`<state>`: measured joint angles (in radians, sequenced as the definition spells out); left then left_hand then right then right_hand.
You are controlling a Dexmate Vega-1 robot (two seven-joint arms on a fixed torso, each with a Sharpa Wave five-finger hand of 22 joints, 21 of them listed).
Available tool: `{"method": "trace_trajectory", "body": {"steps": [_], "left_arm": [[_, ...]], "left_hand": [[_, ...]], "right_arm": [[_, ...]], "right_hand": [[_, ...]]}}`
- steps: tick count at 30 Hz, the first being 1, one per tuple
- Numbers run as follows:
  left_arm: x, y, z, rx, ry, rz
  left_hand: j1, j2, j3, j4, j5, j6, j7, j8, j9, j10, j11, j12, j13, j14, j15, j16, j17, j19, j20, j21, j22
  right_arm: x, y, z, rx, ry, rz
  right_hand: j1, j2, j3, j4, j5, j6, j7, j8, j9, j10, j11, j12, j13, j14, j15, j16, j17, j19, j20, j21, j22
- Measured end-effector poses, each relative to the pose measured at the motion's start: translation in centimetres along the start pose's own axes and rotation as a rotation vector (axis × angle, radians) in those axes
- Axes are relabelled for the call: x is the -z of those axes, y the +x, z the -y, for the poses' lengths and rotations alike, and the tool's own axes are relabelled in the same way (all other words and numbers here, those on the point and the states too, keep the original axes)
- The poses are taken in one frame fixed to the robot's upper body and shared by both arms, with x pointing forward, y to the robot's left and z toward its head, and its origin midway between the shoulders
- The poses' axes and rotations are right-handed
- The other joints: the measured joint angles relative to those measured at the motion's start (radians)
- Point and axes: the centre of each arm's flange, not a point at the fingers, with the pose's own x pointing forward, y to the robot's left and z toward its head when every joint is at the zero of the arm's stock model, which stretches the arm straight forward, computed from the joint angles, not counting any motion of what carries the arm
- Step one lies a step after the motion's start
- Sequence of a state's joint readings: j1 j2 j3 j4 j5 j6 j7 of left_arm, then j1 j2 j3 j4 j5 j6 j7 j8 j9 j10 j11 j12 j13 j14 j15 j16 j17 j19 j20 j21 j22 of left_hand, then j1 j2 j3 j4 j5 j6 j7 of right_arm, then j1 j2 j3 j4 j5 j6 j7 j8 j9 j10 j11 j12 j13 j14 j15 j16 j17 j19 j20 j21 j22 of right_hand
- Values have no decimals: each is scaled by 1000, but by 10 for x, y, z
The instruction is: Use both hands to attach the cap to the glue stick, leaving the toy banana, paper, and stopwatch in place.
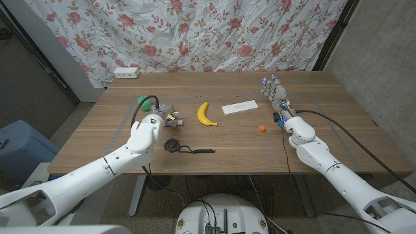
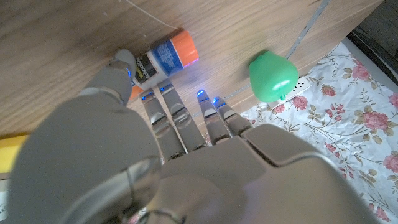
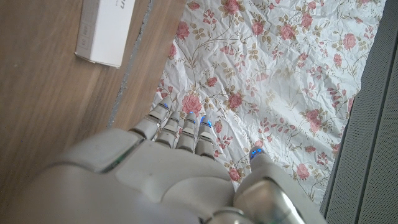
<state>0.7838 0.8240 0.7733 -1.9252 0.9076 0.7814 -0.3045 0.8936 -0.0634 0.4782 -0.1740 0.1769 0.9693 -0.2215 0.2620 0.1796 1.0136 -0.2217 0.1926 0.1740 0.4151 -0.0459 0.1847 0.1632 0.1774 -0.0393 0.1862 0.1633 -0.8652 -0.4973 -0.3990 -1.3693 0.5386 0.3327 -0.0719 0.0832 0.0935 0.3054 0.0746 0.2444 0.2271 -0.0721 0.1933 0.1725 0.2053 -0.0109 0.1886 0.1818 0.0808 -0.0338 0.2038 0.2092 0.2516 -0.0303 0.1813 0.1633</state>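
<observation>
In the head view, the left hand point(image 1: 151, 123) is hovering open beside the glue stick point(image 1: 171, 119); the cap point(image 1: 262, 129) is lying near the right hand point(image 1: 275, 93), fingers apart, holding nothing. In the left wrist view, the fingers point(image 2: 163, 107) are reaching the stick; it looks light, stiff, smooth, best gripped mid-body.

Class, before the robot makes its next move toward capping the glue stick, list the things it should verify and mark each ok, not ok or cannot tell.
1. Glue stick within the left hand's reach: ok, it lies just past the fingers.
2. Left hand holds the glue stick: not ok, nothing gripped yet.
3. Cap located: ok, lying on the table near the right hand.
4. Right hand holds the cap: not ok, its fingers are apart and empty.
5. Toy banana, paper, stopwatch clear of both hands: ok.
6. Glue stick's open end facing the cap: cannot tell.
</observation>
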Motion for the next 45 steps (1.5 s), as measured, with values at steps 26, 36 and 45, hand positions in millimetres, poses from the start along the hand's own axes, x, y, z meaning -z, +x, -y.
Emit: {"method": "trace_trajectory", "body": {"steps": [26, 36, 45], "left_arm": [[-3, -6, -8, -46, 0, -1], [-3, -9, -28, -100, 12, 13], [-6, -11, -41, -128, 23, 35]], "left_hand": [[48, 12, -37, 6, -6, 65, 27, 4, -1, 114, 33, 12, 1, 57, -1, 0, 0, 59, -2, 0, 0], [48, 13, -40, 4, -2, 66, 27, 0, -1, 121, 37, 11, 1, 57, -1, 0, 0, 59, -2, 0, 0], [46, 14, -47, 5, -2, 73, 34, -8, -1, 122, 38, 7, 1, 57, -1, -4, 0, 59, -2, 0, 0]], "right_arm": [[-2, 1, 0, -2, -7, 5], [-3, -4, 2, -4, -15, 5], [-4, -15, 4, -5, -39, -1]], "right_hand": [[0, 0, 4, 4, 0, 14, -3, 0, 0, 4, -4, 0, 0, 2, -2, 0, 3, 0, 0, 0, 0], [0, 0, 7, 1, 0, 18, -7, 0, 0, 7, -7, 0, 0, 2, -2, 0, 3, 0, 0, 0, 0], [0, 0, 12, -4, 0, 26, -20, 0, 0, 13, -2, 0, 0, 2, -2, 0, 0, 0, 0, 0, 0]]}}
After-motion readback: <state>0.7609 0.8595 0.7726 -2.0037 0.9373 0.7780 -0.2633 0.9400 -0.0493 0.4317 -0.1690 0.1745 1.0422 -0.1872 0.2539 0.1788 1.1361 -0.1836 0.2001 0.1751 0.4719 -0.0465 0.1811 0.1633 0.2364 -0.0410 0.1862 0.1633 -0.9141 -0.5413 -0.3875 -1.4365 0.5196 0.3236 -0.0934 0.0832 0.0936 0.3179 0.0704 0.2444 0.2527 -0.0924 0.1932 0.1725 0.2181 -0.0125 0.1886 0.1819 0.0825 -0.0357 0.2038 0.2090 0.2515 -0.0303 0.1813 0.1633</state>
